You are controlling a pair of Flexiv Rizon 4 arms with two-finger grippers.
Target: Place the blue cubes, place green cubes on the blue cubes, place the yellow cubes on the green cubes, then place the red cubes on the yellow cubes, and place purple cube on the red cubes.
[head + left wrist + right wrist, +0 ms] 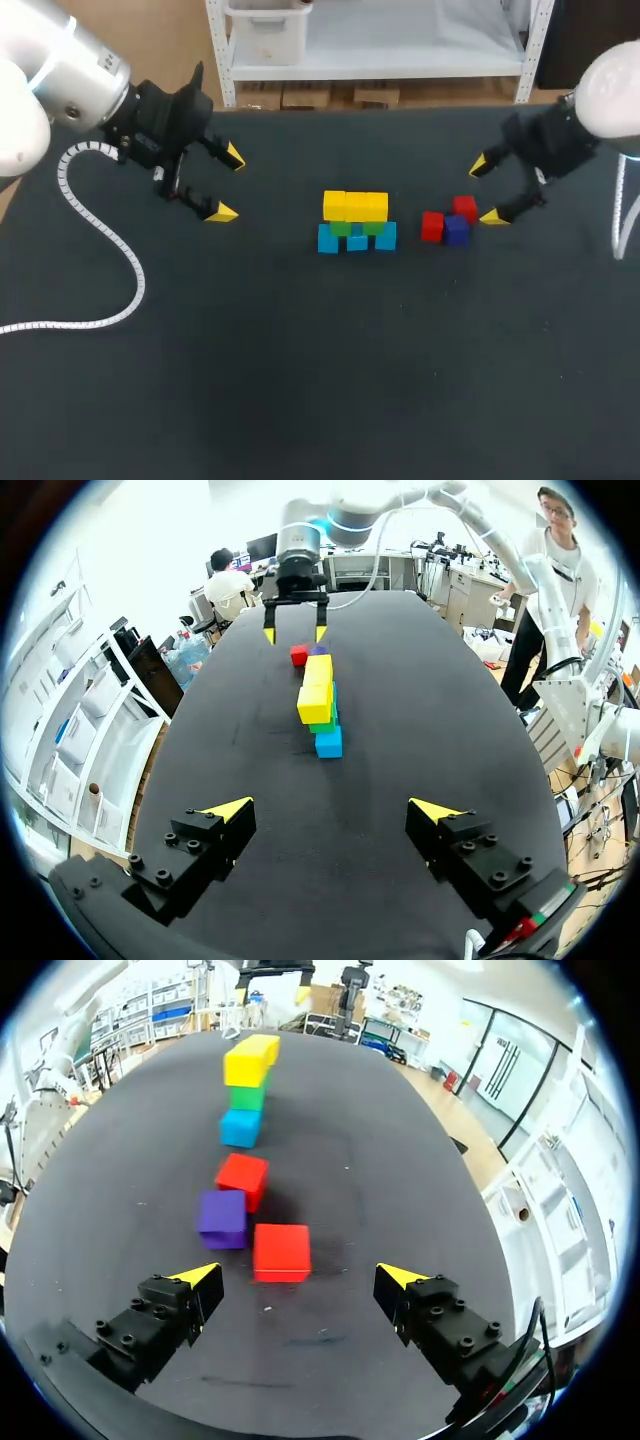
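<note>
Red cube [281, 1252]: we find it loose on the table, right of the yellow row [355, 206] and just ahead of the right gripper [486, 191].
Right gripper: jaws spread wide, holding nothing.
Left gripper [228, 185]: jaws spread wide, empty, well left of the yellow row.
Nearer arm: right, in our judgement.

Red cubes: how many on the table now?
2. One red cube sits between the stack and the purple cube; the second red cube lies beside the purple cube, nearest the right end effector. Neither is stacked; none look hidden.
</note>
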